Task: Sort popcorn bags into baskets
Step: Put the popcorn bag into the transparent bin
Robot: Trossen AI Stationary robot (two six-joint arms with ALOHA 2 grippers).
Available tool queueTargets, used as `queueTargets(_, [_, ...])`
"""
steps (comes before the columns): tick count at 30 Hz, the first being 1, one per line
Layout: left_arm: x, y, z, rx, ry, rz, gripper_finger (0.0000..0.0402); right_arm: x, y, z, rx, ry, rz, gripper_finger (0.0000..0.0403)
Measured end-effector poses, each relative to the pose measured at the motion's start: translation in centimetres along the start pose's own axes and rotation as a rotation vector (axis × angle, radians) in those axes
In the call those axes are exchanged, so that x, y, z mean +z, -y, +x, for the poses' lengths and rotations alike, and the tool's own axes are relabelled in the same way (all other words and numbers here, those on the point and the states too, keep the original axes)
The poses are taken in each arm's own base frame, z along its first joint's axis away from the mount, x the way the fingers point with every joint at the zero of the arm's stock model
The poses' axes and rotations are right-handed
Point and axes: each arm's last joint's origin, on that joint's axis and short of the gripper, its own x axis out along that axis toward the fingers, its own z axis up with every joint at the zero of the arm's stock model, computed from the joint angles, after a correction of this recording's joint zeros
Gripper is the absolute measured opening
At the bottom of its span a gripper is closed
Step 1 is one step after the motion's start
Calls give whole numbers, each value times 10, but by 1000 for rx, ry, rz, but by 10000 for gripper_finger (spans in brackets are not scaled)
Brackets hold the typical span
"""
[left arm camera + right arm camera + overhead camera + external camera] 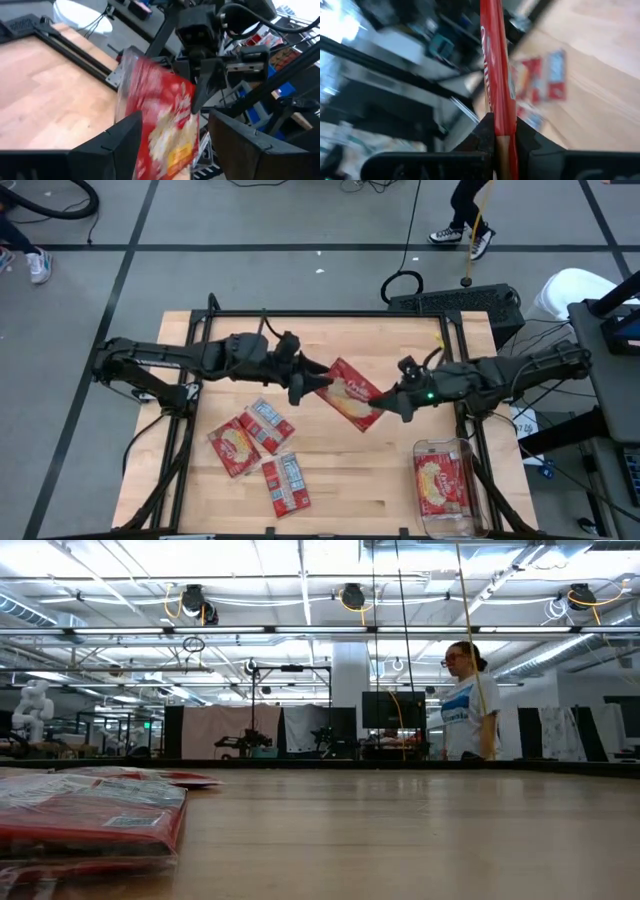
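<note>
High view: a flat red popcorn bag with a yellow-cream popcorn picture [350, 393] hangs above the middle of the pale wooden bench [340, 490], bridged between both arms in what reads as a handover. The left claw [302, 385] sits at the bag's left edge, the right claw [388, 402] at its right corner. Three more red packets [258, 442] lie loose on the bench below the left arm, some showing white-grey panels. The clear plastic rectangular bin [447, 485] stands at the bench's right front corner, with one packet already inside; probably the lifted bag is bound there, the right arm being nearer. Low view: neither claw shows; packets lie at the near left, and a person in a white shirt [466, 700] stands in the room beyond. Left wrist view: the left claw's fingers [115, 137] stand spread, the bag passing between them without a firm pinch, while the other arm's claw clamps its far edge. Right wrist view: the right claw [501, 131] is pressed together on the bag's thin edge, the packet rising edge-on straight out from the fingers.
</note>
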Motion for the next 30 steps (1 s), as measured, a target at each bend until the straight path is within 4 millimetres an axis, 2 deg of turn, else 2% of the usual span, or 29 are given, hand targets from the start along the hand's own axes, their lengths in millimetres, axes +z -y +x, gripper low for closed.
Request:
queueTargets(6, [-22, -4, 7, 6, 14, -122, 246, -21, 16, 10, 140, 128, 56, 14])
queueTargets(12, [-42, -7, 5, -21, 33, -248, 250, -35, 24, 13, 135, 148, 95, 14])
queueTargets(21, [-36, -7, -28, 67, 28, -266, 235, -37, 26, 9, 106, 153, 101, 14])
queueTargets(25, [-39, -10, -29, 99, 5, -286, 236, -32, 25, 5, 91, 257, 93, 14])
queueTargets(30, [-39, -6, -23, 75, 42, -305, 256, -27, 24, 2, 71, 367, 97, 14])
